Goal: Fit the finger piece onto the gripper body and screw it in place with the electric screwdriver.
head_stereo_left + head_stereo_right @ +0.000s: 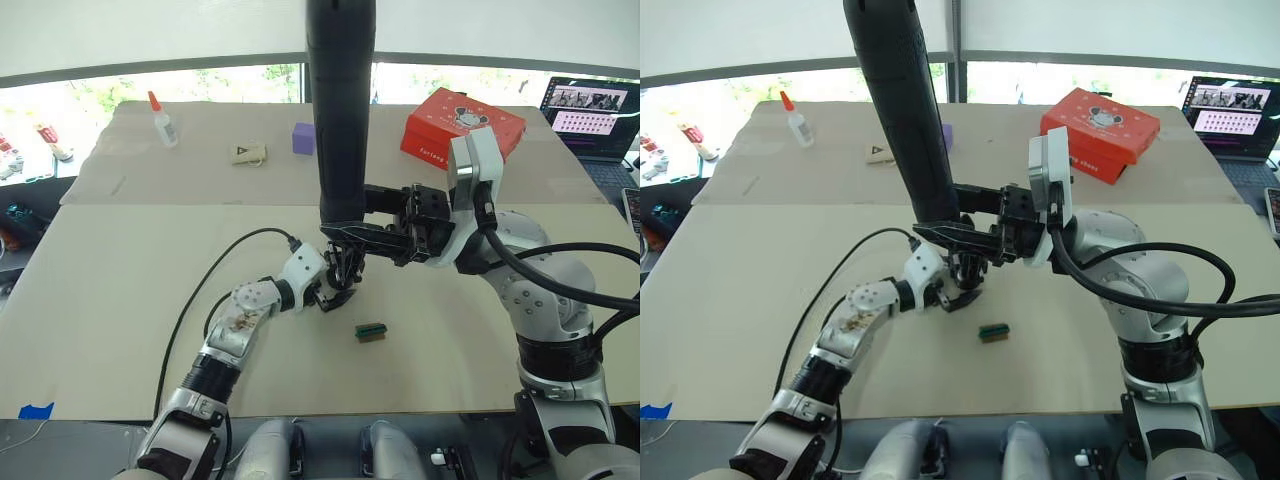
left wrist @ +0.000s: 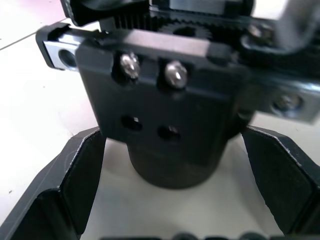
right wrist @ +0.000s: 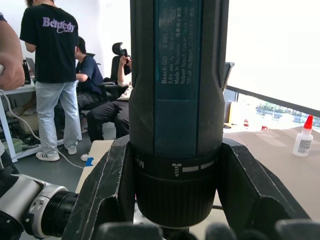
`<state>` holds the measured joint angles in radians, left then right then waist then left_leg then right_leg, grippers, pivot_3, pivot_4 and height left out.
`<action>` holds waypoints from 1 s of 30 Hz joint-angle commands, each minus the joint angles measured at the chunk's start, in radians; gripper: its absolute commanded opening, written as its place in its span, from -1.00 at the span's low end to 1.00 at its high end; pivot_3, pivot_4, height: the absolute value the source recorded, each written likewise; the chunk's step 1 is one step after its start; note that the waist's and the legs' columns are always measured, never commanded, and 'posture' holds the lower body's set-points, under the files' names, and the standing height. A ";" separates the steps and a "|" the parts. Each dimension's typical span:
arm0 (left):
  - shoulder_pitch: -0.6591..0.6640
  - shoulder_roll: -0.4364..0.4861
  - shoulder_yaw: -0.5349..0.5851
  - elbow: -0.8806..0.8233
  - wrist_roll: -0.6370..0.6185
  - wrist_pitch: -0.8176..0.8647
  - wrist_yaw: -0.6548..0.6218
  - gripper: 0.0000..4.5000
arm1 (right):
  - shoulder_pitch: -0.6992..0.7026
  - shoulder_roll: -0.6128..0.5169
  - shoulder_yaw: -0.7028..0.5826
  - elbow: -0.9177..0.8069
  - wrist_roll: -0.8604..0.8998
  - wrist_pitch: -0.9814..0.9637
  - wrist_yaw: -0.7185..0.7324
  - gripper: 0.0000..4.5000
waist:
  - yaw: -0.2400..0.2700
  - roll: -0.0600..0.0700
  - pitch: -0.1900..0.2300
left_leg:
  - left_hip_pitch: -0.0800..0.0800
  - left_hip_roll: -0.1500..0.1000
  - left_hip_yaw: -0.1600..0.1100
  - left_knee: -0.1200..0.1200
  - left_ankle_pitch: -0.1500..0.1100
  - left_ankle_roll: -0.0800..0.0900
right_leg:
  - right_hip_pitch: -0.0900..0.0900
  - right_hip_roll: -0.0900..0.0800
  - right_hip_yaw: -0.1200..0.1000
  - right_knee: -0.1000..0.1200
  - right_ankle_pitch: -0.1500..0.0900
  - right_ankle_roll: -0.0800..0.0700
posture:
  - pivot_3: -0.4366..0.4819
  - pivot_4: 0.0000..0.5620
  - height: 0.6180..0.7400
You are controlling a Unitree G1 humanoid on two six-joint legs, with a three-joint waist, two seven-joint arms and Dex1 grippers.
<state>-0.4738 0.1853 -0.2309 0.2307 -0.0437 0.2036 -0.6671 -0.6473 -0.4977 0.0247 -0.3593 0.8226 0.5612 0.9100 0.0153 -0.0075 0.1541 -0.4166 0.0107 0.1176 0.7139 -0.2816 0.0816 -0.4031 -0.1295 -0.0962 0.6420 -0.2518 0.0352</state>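
- Right gripper (image 1: 352, 212) is clamping the electric screwdriver (image 1: 340, 110), one black finger on each side of the barrel near its lower collar, as the right wrist view is showing
- Screwdriver is standing nearly upright over the middle of the table (image 1: 110, 330), its lower end reaching down onto the gripper body (image 1: 338, 275)
- Left gripper (image 1: 958, 290) is closing on the gripper body from the robot's left; in the left wrist view its fingers (image 2: 75, 175) are sitting on either side of the round dark base (image 2: 172, 165), not yet touching it
- Gripper body is showing two silver screws (image 2: 175, 74) and two empty holes below them on its dark face
- Small green-and-brown block (image 1: 371, 331) is lying on the table just beside the gripper body, apart from it
- Red box (image 1: 463, 122), purple cube (image 1: 303, 138) and glue bottle (image 1: 162, 120) are sitting along the far side
- Laptop (image 1: 592, 115) is standing at the far right corner
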 commanded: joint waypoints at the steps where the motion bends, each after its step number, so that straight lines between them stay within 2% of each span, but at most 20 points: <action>1: -0.011 -0.017 0.000 0.023 0.004 -0.029 0.019 0.77 | -0.026 -0.001 -0.037 -0.031 0.003 -0.023 -0.001 -0.16 | 0.001 0.000 0.000 | 0.000 0.000 0.000 0.000 0.000 0.000 | 0.000 0.000 0.000 0.000 0.000 0.000 | -0.05 -0.47 1.00; 5: -0.054 0.005 -0.007 0.103 -0.004 -0.099 -0.062 0.05 | -0.046 0.006 -0.043 -0.020 0.006 -0.021 0.002 -0.16 | 0.001 0.000 0.000 | 0.000 0.000 0.000 0.000 0.000 0.000 | 0.000 0.000 0.000 0.000 0.000 0.000 | -0.05 -0.47 1.00; 7: -0.082 0.017 -0.005 0.149 -0.008 -0.137 -0.105 0.05 | -0.055 0.009 -0.045 -0.017 0.013 -0.017 0.001 -0.16 | 0.000 0.000 0.000 | 0.000 0.000 0.000 0.000 0.000 0.000 | 0.000 0.000 0.000 0.000 0.000 0.000 | -0.05 -0.47 1.00; 11: -0.170 0.037 -0.024 0.286 -0.023 -0.265 -0.281 0.05 | -0.067 0.016 -0.044 -0.021 0.018 -0.013 -0.001 -0.16 | -0.001 0.000 0.000 | 0.000 0.000 0.000 0.000 0.000 0.000 | 0.000 0.000 -0.001 0.000 0.000 0.000 | -0.05 -0.47 1.00; 16: -0.265 0.051 -0.016 0.450 0.001 -0.334 -0.342 0.05 | -0.068 0.026 -0.041 -0.023 0.010 -0.014 -0.008 -0.16 | -0.002 0.000 0.000 | 0.000 -0.001 0.001 0.000 0.000 0.000 | 0.000 0.000 -0.001 -0.001 0.000 0.000 | -0.05 -0.47 1.00; 18: -0.255 0.062 0.008 0.427 -0.021 -0.304 -0.351 0.51 | -0.065 0.028 -0.041 -0.025 0.008 -0.016 -0.011 -0.16 | -0.004 0.000 0.000 | 0.000 -0.001 0.001 0.000 0.000 0.000 | 0.000 0.000 -0.001 -0.001 0.000 0.000 | -0.05 -0.47 1.00; 21: -0.217 0.076 0.029 0.354 -0.030 -0.264 -0.330 1.00 | -0.062 0.029 -0.041 -0.027 0.006 -0.018 -0.011 -0.16 | -0.007 0.000 0.000 | 0.000 -0.001 0.001 0.000 0.000 0.000 | -0.001 0.000 -0.001 0.000 0.000 0.000 | -0.05 -0.47 1.00; 26: -0.104 0.080 0.036 0.171 -0.016 -0.170 -0.228 1.00 | -0.055 0.032 -0.038 -0.019 -0.004 -0.029 -0.007 -0.16 | -0.006 0.000 0.000 | 0.000 0.000 0.001 0.000 0.000 0.000 | -0.001 0.000 -0.001 0.000 0.000 0.000 | -0.05 -0.47 1.00; 30: -0.059 0.057 0.027 0.105 -0.012 -0.122 -0.170 1.00 | -0.051 0.036 -0.037 -0.014 -0.012 -0.034 -0.004 -0.16 | -0.002 0.000 0.000 | 0.000 -0.001 0.000 0.000 0.000 0.000 | 0.000 0.000 -0.001 0.000 0.000 0.000 | -0.05 -0.47 1.00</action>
<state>-0.5382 0.2547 -0.1974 0.3728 -0.0590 0.0653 -0.8585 -0.6895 -0.4647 0.0210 -0.3504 0.8033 0.5608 0.9059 0.0133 -0.0076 0.1541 -0.4168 0.0101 0.1178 0.7140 -0.2816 0.0816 -0.4033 -0.1297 -0.0970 0.6418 -0.2518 0.0352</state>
